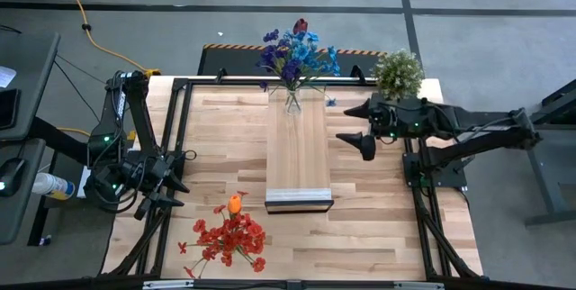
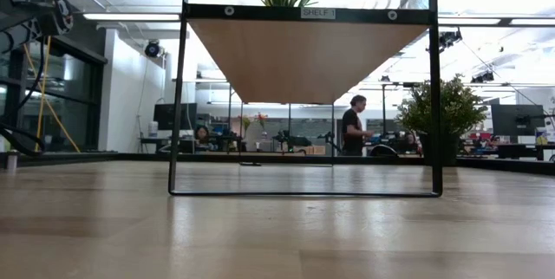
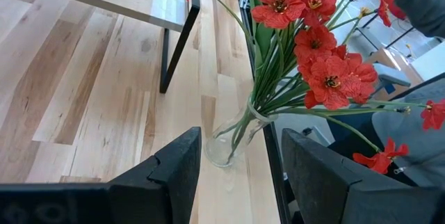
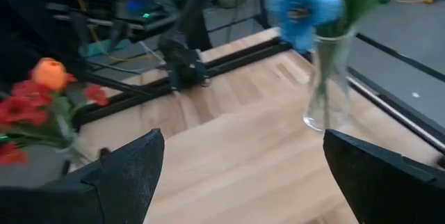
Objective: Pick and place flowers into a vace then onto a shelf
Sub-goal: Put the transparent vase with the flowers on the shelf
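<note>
Wooden slats make up the tabletop (image 1: 360, 227), which stands on a grey concrete floor, and the long light-wood shelf (image 1: 299, 159) runs down its middle. On the far end of the shelf already stands a glass vase (image 1: 292, 101) with the blue and purple flowers (image 1: 292, 51), so this part of the task looks finished. A second glass vase (image 3: 226, 144) with the red and orange flowers (image 1: 232, 234) is on the tabletop near the front edge, to the left of the shelf, not yet lifted. The left gripper (image 1: 155, 191) is still well short of it, its fingers (image 3: 174, 175) about half open and aimed at the vase base, with nothing between them. The right gripper (image 1: 364, 137) hangs near the right side of the shelf, beside the bushy potted plant (image 1: 398, 72), its jaws wide open and empty. I judge that what is left is to grasp the red bunch and put it on the shelf.
</note>
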